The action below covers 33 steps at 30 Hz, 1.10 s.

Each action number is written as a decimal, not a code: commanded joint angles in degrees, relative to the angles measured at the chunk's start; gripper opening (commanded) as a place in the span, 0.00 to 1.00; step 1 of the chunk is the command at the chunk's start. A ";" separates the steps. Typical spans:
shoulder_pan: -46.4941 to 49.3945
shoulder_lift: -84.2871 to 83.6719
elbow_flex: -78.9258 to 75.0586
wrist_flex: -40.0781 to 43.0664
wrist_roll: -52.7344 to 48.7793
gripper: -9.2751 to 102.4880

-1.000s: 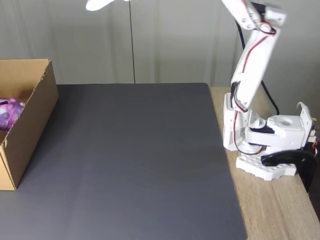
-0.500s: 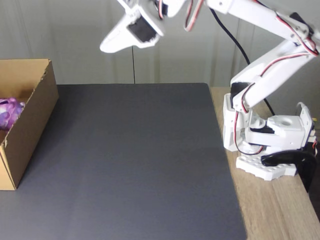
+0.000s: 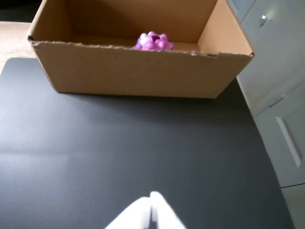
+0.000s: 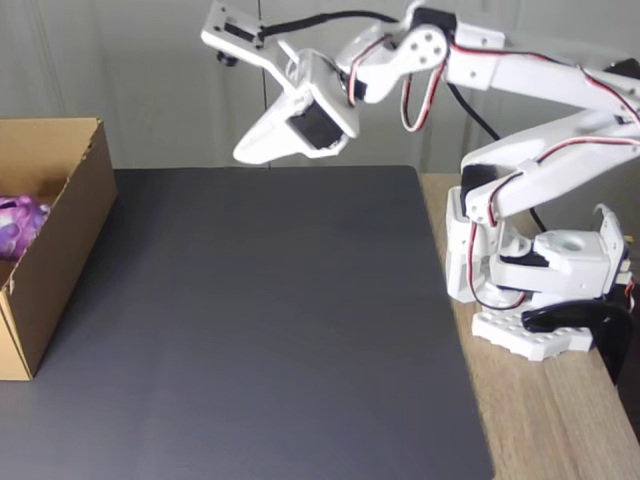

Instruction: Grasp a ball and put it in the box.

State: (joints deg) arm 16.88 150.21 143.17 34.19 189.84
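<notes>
Ball (image 3: 152, 41) sits inside the box (image 3: 138, 71), top centre of the wrist view; in the fixed view it shows at far left edge (image 4: 18, 222), inside the box (image 4: 70, 240). So the drop looks done, task near its end. Gripper (image 4: 255, 150) hangs in the air, upper middle of the fixed view, well apart from the box and above the mat (image 4: 260, 320). The fingers are closed together, nothing between them; in the wrist view the tips (image 3: 151, 210) meet at a thin seam at bottom centre. Next move, as a guess: fold the arm (image 4: 520, 130) toward its base (image 4: 540, 300) at right, no grasp needed.

Materials: ball knobbly, marbled purple-pink-white, looks soft rubbery. Box plain brown corrugated cardboard, open top, rough torn-looking front rim. Mat dark grey, matte, flat. Bench (image 4: 560, 420) light wood grain, lower right. Arm white plastic with red and black wires.
</notes>
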 commanded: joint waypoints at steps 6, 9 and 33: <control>2.11 16.96 15.12 -2.99 -1.93 0.08; 1.85 23.38 20.57 -1.23 -3.16 0.08; 1.32 29.09 31.20 3.16 -6.15 0.08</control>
State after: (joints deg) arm 18.54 179.12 174.20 35.86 184.83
